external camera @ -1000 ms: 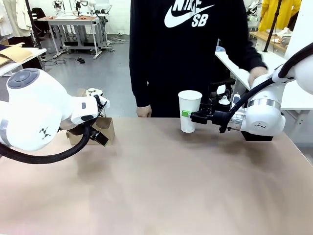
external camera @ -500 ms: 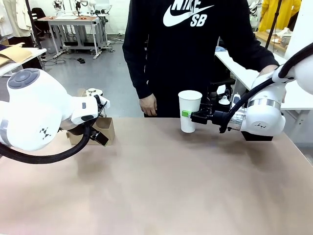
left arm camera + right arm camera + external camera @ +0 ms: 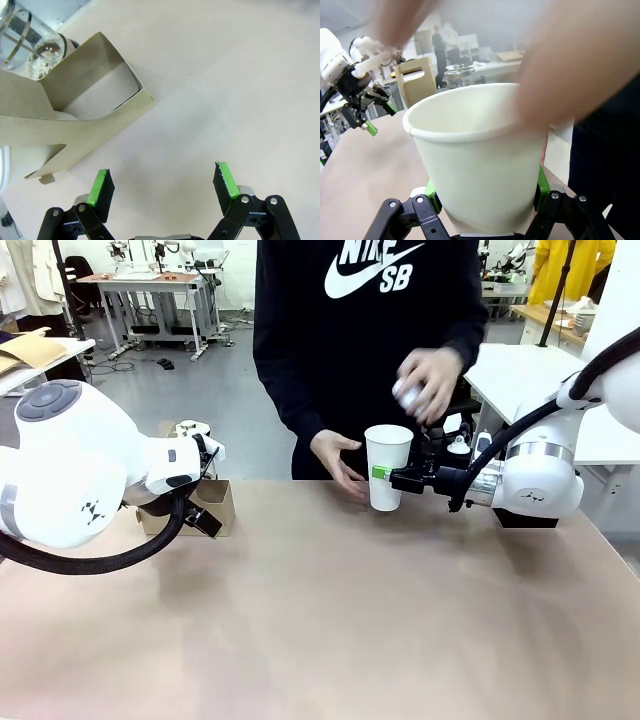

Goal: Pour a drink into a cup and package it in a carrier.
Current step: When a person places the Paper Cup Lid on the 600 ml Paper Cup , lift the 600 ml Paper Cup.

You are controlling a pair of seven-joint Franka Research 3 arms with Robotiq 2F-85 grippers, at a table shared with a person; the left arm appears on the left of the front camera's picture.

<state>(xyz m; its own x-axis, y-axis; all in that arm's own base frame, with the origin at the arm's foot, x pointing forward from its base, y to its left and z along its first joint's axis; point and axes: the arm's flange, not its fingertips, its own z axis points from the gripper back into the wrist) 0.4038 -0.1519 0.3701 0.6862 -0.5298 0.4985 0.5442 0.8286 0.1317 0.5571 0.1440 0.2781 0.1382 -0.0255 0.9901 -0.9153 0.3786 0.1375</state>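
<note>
The robot's arms have held their places over the last second, and the change is all on the person's side. One hand was stretched out to the side table at picture right. It has swung back and is now the raised hand, above and just behind the cup. It is motion-blurred and carries something small and pale, perhaps a lid or a little vessel, though the blur leaves that open. The lower hand has come in from the far edge of the tabletop to just beside the cup's wall; I cannot tell whether it touches.

The cup stands upright at the far side of the tabletop, right of centre. It is clamped around the middle of its body between the fingers of the right gripper. The right wrist view shows a green pad pressed to each flank, and no liquid on the part of the inner wall that can be seen. The left gripper hovers with its fingers spread wide and nothing between them, just beside the carrier at the left of the tabletop. A glass jug sits right behind the carrier, and how much drink it holds is unclear from here.

My reading is that the cup is being held steady for the person, who looks ready to act at its mouth. Pouring has not begun — packing into the carrier is still some way off
</note>
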